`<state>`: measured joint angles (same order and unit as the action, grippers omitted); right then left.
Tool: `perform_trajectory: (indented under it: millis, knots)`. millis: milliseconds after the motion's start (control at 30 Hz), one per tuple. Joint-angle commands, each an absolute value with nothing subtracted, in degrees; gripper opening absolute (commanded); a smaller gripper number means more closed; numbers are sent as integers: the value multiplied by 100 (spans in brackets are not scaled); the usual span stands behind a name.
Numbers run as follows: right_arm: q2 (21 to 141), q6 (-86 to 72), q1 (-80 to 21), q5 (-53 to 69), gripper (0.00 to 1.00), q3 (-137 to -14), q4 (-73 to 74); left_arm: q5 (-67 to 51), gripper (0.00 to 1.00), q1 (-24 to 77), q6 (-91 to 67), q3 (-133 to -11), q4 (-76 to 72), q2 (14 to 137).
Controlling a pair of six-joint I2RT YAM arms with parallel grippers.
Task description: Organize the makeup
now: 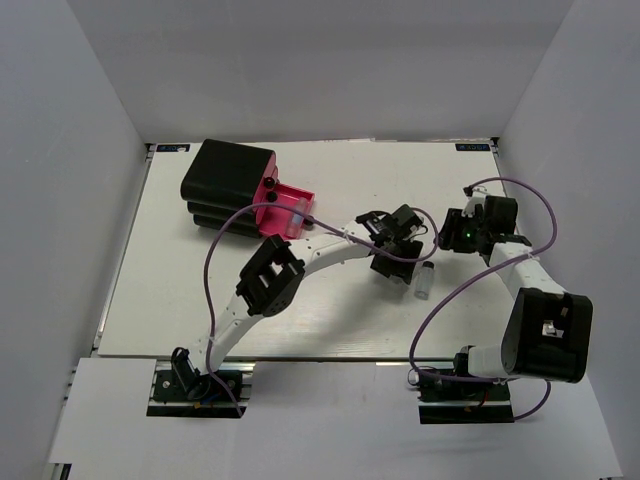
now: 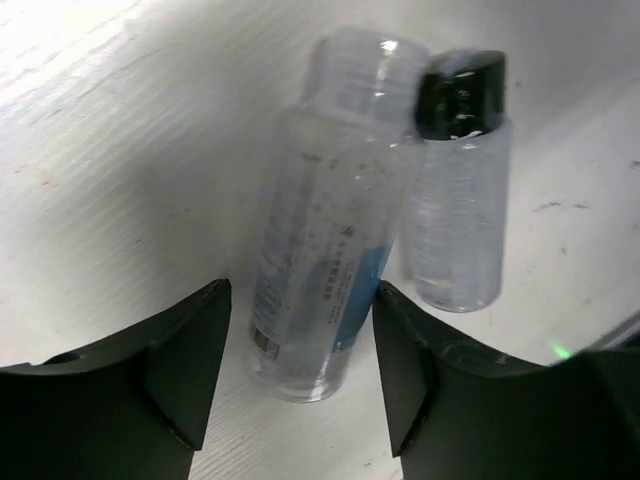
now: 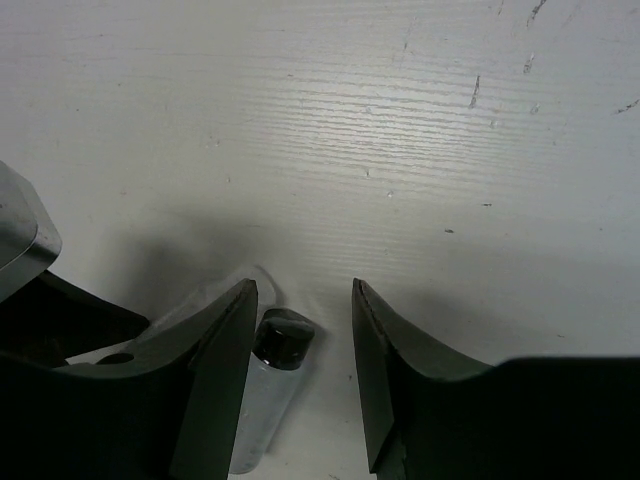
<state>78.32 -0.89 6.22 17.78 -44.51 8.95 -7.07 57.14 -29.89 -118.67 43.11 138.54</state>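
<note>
Two clear bottles lie side by side on the white table. The larger one, with a blue label [image 2: 320,250], lies between my left gripper's [image 2: 302,300] open jaws, its base level with the fingertips; a gap shows on the left side. The smaller bottle with a black cap [image 2: 458,200] lies just right of it. My right gripper [image 3: 304,290] is open low over the table, with the black-capped bottle [image 3: 262,395] below its left finger. In the top view a clear bottle [image 1: 425,280] lies beside the left gripper [image 1: 393,262], and the right gripper [image 1: 452,232] is close by.
The black box [image 1: 228,178] stands at the back left with a pink drawer [image 1: 285,205] pulled open, and small dark items lie in it. The two grippers are close together mid-table. White walls enclose the table on three sides.
</note>
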Motion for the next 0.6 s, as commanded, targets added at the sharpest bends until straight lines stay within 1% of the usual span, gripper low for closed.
perform_trajectory:
  millis: [0, 133, 233, 267, 300, 333, 400, 467, 567]
  knots:
    - [7576, -53, 650, 1872, 49, -4368, 800, 280, 69, 5722, -2988, -11550, 5123, 13984]
    - [7515, -62, 650, 2021, 49, -4324, 817, 755, 64, 5722, -2857, -11163, 5238, 13825]
    - [7479, -70, 642, 2083, 49, -4307, 844, 835, 49, 5722, -2743, -10847, 5081, 13729]
    - [7453, -62, 650, 2083, 49, -4307, 870, 844, 40, 5722, -2725, -10785, 5045, 13711]
    - [7444, -62, 642, 2083, 49, -4315, 870, 835, 37, 5669, -2707, -10706, 5019, 13685]
    - [7444, -44, 642, 2083, 49, -4315, 896, 844, 30, 5669, -2707, -10688, 4992, 13676]
    - [7436, -18, 642, 2109, 49, -4333, 923, 896, 22, 5599, -2777, -10670, 5036, 13580]
    - [7427, -26, 650, 2136, 49, -4333, 940, 1088, 17, 5546, -2848, -10495, 5019, 13352]
    - [7418, -26, 642, 2223, 46, -4324, 949, 1632, 14, 5441, -2839, -10301, 4948, 12658]
